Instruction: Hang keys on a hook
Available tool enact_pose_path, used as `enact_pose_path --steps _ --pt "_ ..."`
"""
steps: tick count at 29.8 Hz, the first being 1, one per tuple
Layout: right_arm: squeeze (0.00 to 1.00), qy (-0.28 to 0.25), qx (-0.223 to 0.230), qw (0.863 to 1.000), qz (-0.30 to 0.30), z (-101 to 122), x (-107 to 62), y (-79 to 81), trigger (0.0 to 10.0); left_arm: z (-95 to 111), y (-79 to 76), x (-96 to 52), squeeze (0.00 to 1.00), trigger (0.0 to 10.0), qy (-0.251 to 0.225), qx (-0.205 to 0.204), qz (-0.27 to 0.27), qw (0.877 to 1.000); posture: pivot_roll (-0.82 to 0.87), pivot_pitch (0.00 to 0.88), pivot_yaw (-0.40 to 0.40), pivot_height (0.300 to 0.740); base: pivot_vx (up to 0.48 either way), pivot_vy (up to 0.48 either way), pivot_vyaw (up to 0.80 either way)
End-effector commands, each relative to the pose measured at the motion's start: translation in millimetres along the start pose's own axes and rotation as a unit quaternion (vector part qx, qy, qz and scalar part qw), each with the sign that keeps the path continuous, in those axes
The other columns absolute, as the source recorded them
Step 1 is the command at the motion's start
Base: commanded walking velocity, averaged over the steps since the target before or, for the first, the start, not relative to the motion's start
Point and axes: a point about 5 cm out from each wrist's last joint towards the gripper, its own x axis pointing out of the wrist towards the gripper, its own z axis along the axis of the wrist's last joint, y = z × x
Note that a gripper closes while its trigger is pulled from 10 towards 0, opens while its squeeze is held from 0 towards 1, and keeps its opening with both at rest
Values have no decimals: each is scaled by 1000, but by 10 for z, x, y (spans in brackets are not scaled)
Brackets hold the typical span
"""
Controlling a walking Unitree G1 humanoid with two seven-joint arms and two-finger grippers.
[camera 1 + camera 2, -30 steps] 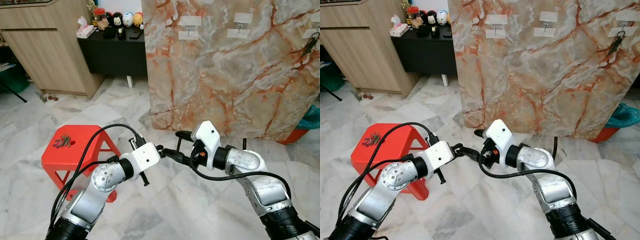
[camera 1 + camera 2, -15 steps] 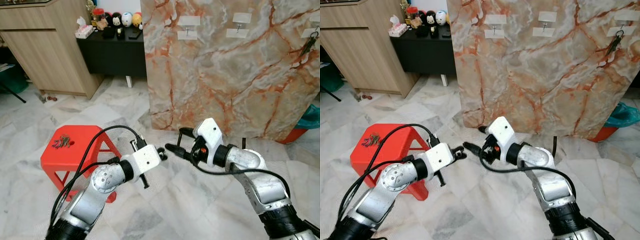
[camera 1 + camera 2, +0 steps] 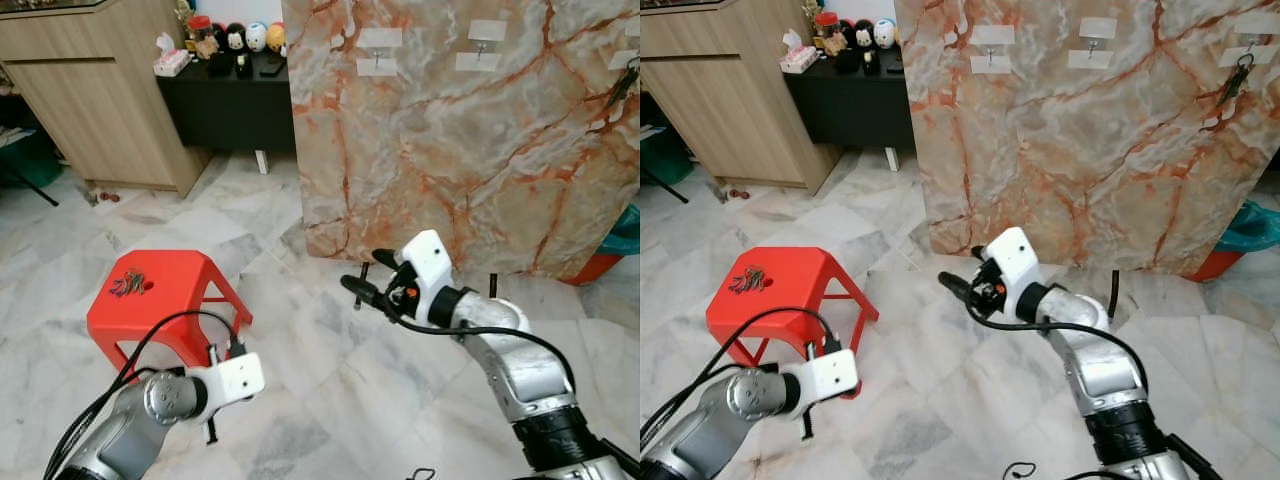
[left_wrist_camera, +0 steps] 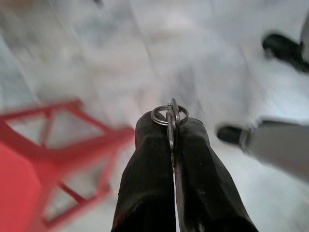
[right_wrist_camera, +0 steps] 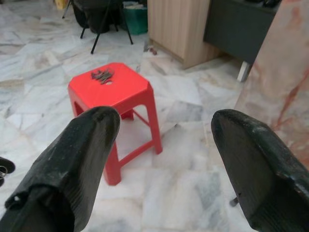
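My left gripper (image 4: pixel 170 126) is shut on a metal key ring with a key (image 4: pixel 170 115) that sticks out past the fingertips. That arm hangs low at the front left, its white wrist (image 3: pixel 236 377) beside the red stool (image 3: pixel 160 300). A second bunch of keys (image 3: pixel 127 285) lies on the stool top. My right gripper (image 3: pixel 365 274) is held out over the floor before the marble panel (image 3: pixel 450 150), open and with nothing in it. Hooks (image 3: pixel 376 60) (image 3: pixel 483 45) sit high on the panel. At its far right edge, keys (image 3: pixel 627 85) hang from a hook.
A wooden cabinet (image 3: pixel 90 90) and a black sideboard (image 3: pixel 225 100) with figurines stand at the back left. A teal and orange bin (image 3: pixel 615 250) sits at the right of the panel. The floor is pale marble tile.
My two grippers were tip to tip in the middle. The left arm has since pulled back and dropped low beside the stool, and the right gripper has moved slightly aside.
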Motion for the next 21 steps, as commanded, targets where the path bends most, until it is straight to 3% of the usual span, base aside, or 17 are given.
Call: enact_pose_path --steps 1,2,9,12,14,15,16,18,21 --pt "0 3 -3 1000 0 -4 24 11 10000 -137 -99 38 0 10000 21 -31 -10 999 146 81 66 740 0 0 0" --pt "0 3 -2 1000 2 -6 27 24 10000 -187 -152 70 0 10000 25 -55 -12 998 147 83 64 740 0 0 0" --pt "0 2 -2 1000 9 -6 26 63 10000 -377 -328 152 0 10000 49 -91 -19 994 139 78 65 740 0 0 0" --pt "0 0 -2 1000 10 0 30 71 10000 -379 -333 161 0 10000 42 -89 -14 995 135 80 69 740 0 0 0" --pt "0 -1 -1 1000 11 2 34 89 10000 -322 -274 177 0 10000 14 -98 16 995 138 82 70 740 0 0 0" --pt "0 -2 -1 1000 13 0 37 102 10000 -306 -249 189 0 10000 0 -110 30 993 142 84 71 740 0 0 0" --pt "0 -1 0 1000 15 -7 47 122 10000 -314 -222 226 0 10000 -19 -154 54 986 141 87 73 740 0 0 0" --pt "0 -2 2 1000 17 -8 57 140 10000 -397 -258 275 0 10000 -15 -219 64 974 136 93 75 740 0 0 0" --pt "0 -3 3 1000 19 -1 55 160 10000 -548 -381 323 0 10000 12 -283 53 958 135 103 77 740 0 0 0"
